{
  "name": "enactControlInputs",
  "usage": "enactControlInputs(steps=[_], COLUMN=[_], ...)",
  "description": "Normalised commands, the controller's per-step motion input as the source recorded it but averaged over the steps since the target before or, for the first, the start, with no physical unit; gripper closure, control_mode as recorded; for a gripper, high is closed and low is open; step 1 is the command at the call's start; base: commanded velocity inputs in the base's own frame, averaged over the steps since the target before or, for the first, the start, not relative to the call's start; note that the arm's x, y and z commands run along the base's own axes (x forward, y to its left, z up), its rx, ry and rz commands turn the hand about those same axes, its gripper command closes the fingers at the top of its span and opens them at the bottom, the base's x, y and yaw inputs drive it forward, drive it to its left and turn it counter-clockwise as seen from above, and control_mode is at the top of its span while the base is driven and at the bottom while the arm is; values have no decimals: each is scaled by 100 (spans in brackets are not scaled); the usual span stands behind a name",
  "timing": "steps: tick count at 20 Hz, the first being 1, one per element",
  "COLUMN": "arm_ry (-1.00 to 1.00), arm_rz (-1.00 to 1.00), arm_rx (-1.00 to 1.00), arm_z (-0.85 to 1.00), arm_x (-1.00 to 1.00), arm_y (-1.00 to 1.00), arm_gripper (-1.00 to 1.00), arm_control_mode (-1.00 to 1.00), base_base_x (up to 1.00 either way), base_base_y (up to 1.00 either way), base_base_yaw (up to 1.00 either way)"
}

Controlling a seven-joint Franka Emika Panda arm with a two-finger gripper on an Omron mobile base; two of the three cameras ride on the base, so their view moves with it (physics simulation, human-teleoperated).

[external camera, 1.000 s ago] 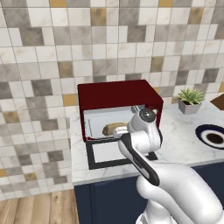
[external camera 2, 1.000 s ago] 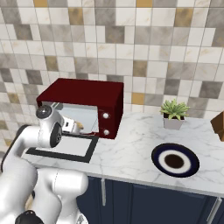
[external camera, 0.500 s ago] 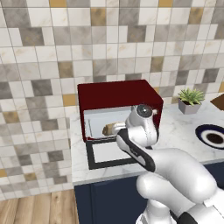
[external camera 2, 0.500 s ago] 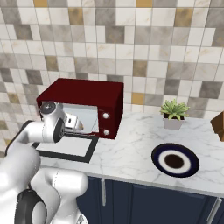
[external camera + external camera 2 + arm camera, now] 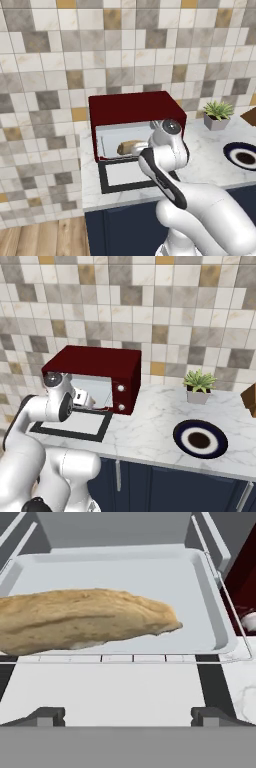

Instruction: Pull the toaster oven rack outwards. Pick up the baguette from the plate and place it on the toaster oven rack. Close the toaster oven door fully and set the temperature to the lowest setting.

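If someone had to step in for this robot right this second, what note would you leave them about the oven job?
Hand: open, holding nothing, hovering in front of the oven mouth over the lowered door.
Baguette: lying on the toaster oven rack, off the plate, which sits on the counter to the right.
Toaster oven: its door is folded down flat on the counter.
Done: baguette placed on the rack.
Left: swing the door fully shut, then turn the temperature knob to its lowest setting. The two knobs are on the oven's right front; which one sets temperature I cannot tell.

The claw (image 5: 127, 716) hangs open and empty, angled downward.
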Motion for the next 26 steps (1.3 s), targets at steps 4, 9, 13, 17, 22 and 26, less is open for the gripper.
enactControlInputs(steps=[4, 9, 13, 17, 22, 26], arm_ry=[4, 0, 0, 1, 0, 0], arm_rz=[0, 0, 0, 0, 0, 0], arm_rx=[0, 0, 0, 0, 0, 0], arm_z=[-25, -32, -23, -23, -24, -14], arm_x=[2, 10, 16, 16, 10, 12], arm_y=[-1, -3, 0, 0, 0, 0], arm_gripper=[-100, -100, -100, -100, -100, -100], arm_control_mode=[-100, -100, -100, -100, -100, -100], base_base_x=[0, 0, 0, 0, 0, 0], base_base_y=[0, 0, 0, 0, 0, 0], base_base_yaw=[0, 0, 0, 0, 0, 0])
